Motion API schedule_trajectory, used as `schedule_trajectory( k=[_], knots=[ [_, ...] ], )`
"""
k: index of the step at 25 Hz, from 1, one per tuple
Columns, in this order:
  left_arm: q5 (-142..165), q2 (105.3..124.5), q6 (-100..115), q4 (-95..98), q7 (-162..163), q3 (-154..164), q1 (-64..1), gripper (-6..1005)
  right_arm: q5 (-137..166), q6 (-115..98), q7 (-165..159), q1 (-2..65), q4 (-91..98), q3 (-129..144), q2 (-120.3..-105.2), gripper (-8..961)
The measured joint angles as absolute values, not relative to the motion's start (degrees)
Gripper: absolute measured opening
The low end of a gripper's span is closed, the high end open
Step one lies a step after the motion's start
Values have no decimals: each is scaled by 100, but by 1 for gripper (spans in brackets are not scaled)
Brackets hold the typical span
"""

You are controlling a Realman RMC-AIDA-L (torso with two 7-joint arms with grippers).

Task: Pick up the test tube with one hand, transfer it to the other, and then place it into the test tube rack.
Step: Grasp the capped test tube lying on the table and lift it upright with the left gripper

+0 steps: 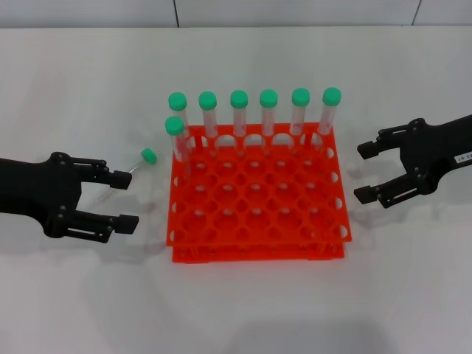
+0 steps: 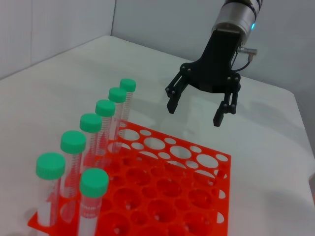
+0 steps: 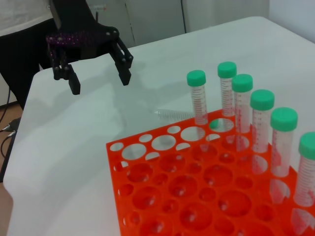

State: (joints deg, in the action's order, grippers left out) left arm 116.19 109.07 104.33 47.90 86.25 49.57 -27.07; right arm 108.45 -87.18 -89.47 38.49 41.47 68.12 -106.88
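White and matte, the counter fills the head view up to a pale wall behind it. At its middle stands the test tube rack, bright orange-red and two-tiered, with a grid of round holes. Seven green-capped tubes stand upright in it: six in a line along the far row and one more in the next row, at the robot's left end. The test tube lies on its side on the counter just beside the rack's left edge, its green cap pointing toward the rack and up toward the far side, its clear body slanting away toward the left gripper. That gripper, black and unlabelled, hangs well above the left side of the counter with its fingers spread wide and released, holding nothing; the upper finger tip sits right at the tube's body in the head view, though it does not touch it. In the right wrist view the same gripper shows above the counter beyond the rack, fingers apart, and the lying tube appears as a faint clear shape on the counter just behind the rack's edge. The right gripper, black with a small white label on its body, hovers at the right of the rack, apart from it, its fingers also open and empty. The left wrist view shows it hanging over the counter past the rack's far corner, below a silver wrist with a green light.
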Motion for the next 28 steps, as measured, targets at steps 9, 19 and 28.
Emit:
schedule_trajectory(
  k=[9,19,28],
  knots=[
    [11679,10872,10567,5260,9467,4935,-2777,767,10845,-8703,-8911,3840,4229,6804,-10708,857],
    [13444,10825,10864,6163,11789,4947,-3416,766,10944,-8636,-8888,3898,4323,6774,-10673,857],
    [15229,11049,10779,6109,12580,5023,-4106,762,10997,-8561,-8921,3923,4356,6771,-10712,856]
  ],
)
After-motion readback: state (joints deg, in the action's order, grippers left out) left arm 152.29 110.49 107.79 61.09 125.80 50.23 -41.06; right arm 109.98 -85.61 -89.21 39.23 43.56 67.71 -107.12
